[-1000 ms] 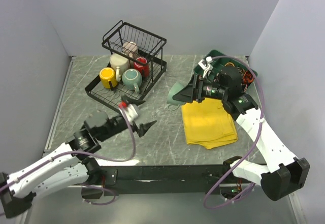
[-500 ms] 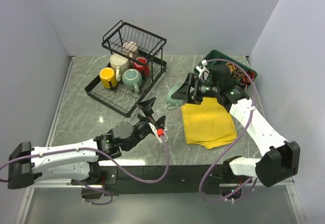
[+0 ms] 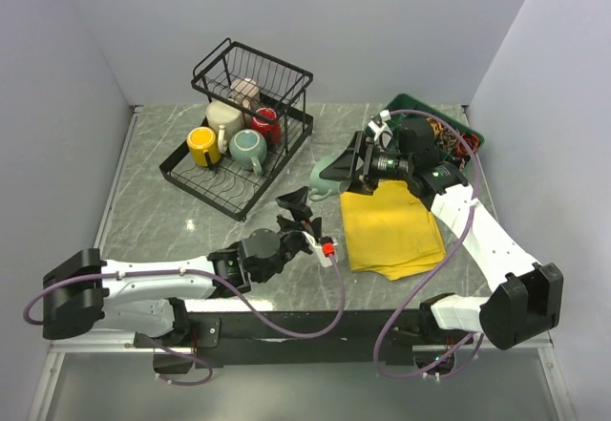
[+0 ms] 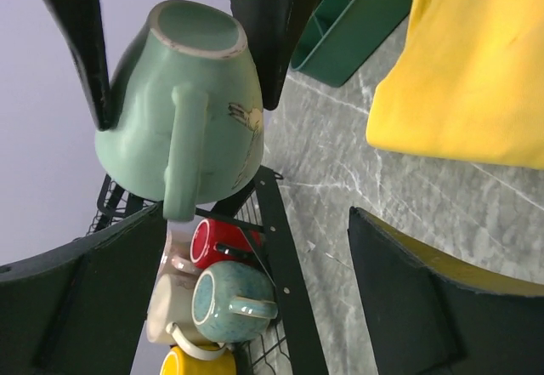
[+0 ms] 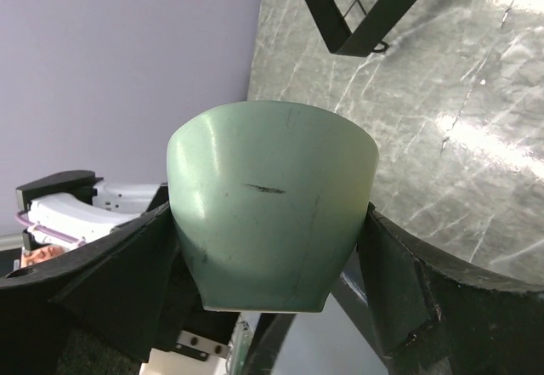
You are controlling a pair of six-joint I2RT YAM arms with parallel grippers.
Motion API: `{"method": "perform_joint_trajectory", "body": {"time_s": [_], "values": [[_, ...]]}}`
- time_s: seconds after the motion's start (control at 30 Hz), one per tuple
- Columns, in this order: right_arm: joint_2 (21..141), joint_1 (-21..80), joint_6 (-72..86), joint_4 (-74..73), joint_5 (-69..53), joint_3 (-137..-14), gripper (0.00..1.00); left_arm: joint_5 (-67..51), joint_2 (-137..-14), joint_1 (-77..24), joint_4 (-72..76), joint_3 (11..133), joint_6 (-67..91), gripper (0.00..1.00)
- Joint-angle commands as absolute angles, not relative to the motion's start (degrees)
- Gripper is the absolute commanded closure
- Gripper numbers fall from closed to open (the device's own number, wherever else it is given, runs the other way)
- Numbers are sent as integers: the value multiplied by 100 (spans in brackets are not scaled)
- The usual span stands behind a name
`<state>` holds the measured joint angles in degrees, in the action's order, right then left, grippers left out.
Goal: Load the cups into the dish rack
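Right wrist: right tool (image 5: 270, 222) clamps green mug (image 5: 272, 171), seemingly airborne; left tool (image 4: 257, 247) spread, empty.

The light is bright, even and diffuse, falling from above; in the top view the arms cast only faint, soft shadows on the table (image 3: 143, 221). In the right wrist view white glare streaks the marble at the right, while the mug (image 5: 272, 201) is sharp with a gentle sheen and the right fingers (image 5: 85, 294) beside it are near-black, soft-edged. In the left wrist view the left fingers (image 4: 425, 298) blur into dark shapes and the cloth (image 4: 476, 60) looks almost overexposed.
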<state>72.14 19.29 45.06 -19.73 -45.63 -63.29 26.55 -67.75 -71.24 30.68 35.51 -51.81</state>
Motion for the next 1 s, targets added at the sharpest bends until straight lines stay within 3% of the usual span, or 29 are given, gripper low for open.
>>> {"method": "perform_joint_trajectory", "body": {"time_s": [0.0,0.2,0.43,0.6,0.77,0.97], "values": [[7128,1898,4790,-1459,-4825,-6267,93,2961,-7039,-7163,3839,3937,-5361,9],[6988,1802,4992,-1248,-4931,-6021,93,3085,-7014,-7172,4245,3876,-5476,9],[6864,1679,5203,-1063,-4957,-5818,93,2883,-6610,-7181,3685,3955,-4864,7],[6820,1451,5220,-1239,-4825,-5749,93,2505,-5968,-7110,2813,3999,-3930,9],[6829,1406,5467,-1213,-4816,-5572,93,1899,-5731,-6926,2619,3788,-3824,1],[6855,1397,5581,-1125,-4834,-5414,93,1267,-5774,-6645,2637,3665,-3894,4]]}}
